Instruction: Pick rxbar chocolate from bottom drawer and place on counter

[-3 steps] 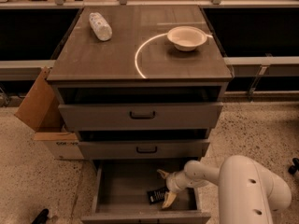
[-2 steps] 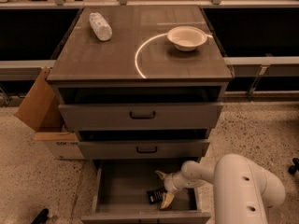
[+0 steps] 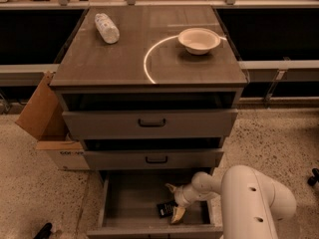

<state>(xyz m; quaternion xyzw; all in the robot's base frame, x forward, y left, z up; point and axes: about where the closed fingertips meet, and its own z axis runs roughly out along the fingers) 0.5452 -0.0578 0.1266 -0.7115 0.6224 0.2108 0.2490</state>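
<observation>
The bottom drawer (image 3: 130,199) is pulled open and shows its grey tray floor. The rxbar chocolate (image 3: 165,208) lies flat in it, right of centre near the front, partly hidden by my gripper. My gripper (image 3: 174,201) reaches in from the right with its pale fingers spread, one finger (image 3: 171,188) behind the bar and one finger (image 3: 178,214) in front of it. It is open and straddles the bar's right end. The counter (image 3: 124,59) is above, with its white arc marking.
A white plastic bottle lies at the counter's back left and a pale bowl (image 3: 199,40) at the back right. The two upper drawers (image 3: 149,123) are slightly ajar. A cardboard box (image 3: 45,118) stands left of the cabinet. My white arm (image 3: 249,203) fills the lower right.
The arm and gripper have shifted a little left and deeper over the bar. The fingers stay spread. The bar has not moved.
</observation>
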